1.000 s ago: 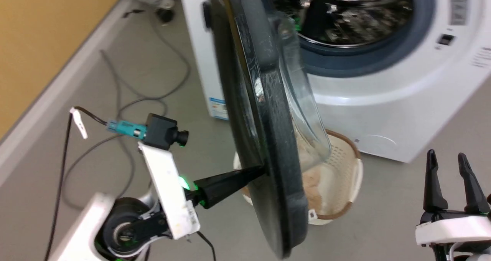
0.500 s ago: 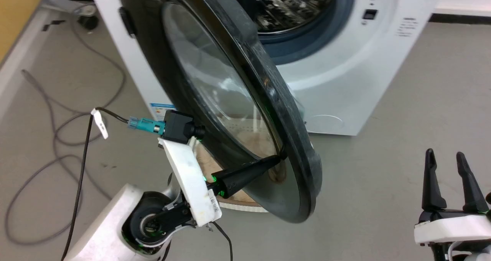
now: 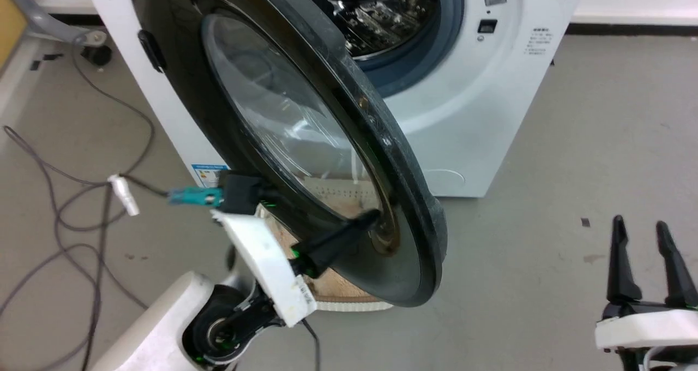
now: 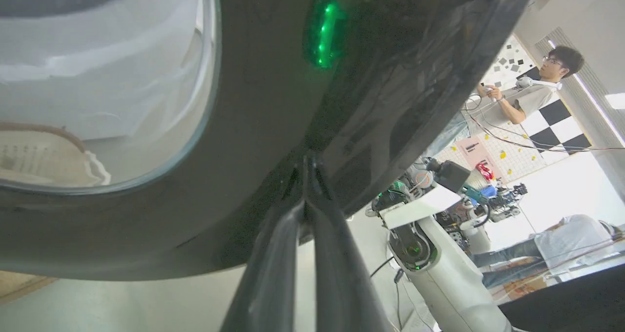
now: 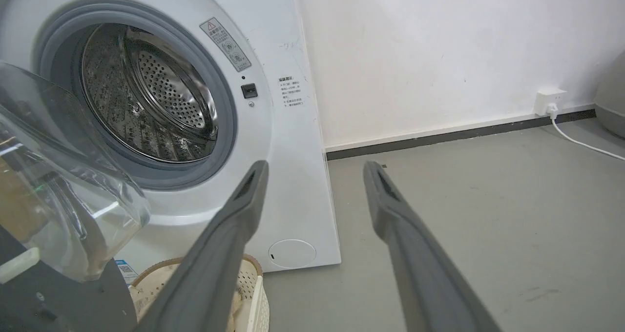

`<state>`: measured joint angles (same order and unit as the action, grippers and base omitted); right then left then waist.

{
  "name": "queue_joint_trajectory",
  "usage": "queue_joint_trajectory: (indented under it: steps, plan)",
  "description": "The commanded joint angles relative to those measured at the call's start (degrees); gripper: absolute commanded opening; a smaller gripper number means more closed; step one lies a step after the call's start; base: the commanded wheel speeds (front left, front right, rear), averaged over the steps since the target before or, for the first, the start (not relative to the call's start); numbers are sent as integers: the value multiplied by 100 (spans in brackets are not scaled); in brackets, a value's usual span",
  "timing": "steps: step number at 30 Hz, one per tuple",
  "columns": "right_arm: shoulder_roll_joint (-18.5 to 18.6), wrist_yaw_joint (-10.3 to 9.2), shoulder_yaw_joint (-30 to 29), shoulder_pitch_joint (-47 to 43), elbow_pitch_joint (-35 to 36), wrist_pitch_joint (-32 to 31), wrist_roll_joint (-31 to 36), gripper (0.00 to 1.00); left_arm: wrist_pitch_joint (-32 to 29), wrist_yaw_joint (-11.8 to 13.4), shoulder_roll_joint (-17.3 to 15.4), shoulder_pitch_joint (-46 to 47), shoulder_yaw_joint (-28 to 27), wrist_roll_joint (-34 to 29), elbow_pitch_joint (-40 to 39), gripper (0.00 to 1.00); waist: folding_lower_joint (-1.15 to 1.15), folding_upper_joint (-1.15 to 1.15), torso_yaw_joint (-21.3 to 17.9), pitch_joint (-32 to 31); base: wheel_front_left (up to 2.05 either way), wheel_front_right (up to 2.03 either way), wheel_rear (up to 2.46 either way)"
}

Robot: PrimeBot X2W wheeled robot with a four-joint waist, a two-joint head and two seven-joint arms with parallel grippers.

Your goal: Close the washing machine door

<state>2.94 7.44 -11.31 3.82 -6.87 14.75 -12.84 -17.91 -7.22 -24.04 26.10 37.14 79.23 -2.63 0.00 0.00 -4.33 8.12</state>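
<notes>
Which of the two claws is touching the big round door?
The left gripper: shut, its tip presses the black rim of the washing machine door. The right gripper is open, clear of it, above the floor.

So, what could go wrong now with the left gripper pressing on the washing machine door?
The left gripper, shut, touches the washing machine door only with its tip on the glossy black rim; it may slip off. The laundry basket stands below the door; the lower edge might catch it.
</notes>
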Motion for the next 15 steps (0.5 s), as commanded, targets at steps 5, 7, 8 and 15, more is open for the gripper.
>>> queue_joint_trajectory:
  steps: [5,7,8,15]
  plan:
    - [-6,5,-191,-55,111,25,-137,100,1468,-26,-435,128,199,-1486,436,0,0,0,203,-229,0,0,0]
    - [-6,5,-252,-21,176,25,-153,100,2130,24,-512,175,200,-2230,880,0,0,0,269,-288,0,0,0]
    - [-6,5,-293,5,214,25,-158,100,2435,135,-498,195,181,-2524,1055,0,0,0,302,-305,0,0,0]
    - [-6,5,-671,333,554,25,-221,100,3277,1534,-343,119,-398,-3953,1481,0,0,0,558,-348,0,0,0]
